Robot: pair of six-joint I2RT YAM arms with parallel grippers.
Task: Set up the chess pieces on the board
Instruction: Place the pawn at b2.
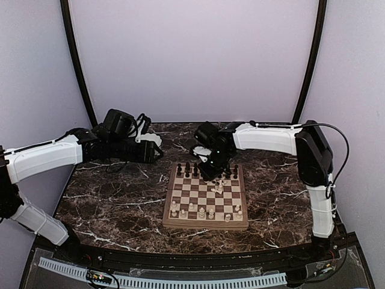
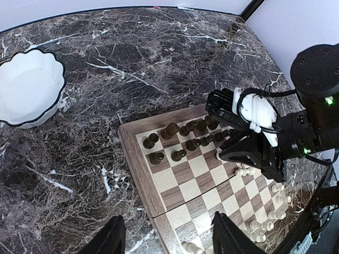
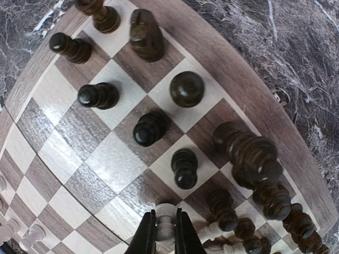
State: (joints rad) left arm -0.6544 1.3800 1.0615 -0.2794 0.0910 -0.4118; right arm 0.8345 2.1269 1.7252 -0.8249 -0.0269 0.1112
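Right gripper [image 3: 165, 225] pinches a half-hidden cream piece [image 3: 166, 210], perhaps a pawn; left gripper [image 2: 167, 230] gapes.

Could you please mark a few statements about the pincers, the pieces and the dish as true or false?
1. The right pincer is shut on a cream-white piece. True.
2. The left pincer holds a dark piece. False: it is open and empty.
3. The white dish stands on the board. False: it sits on the marble table, apart from the board.
4. Several dark pieces stand along the board's far edge. True.
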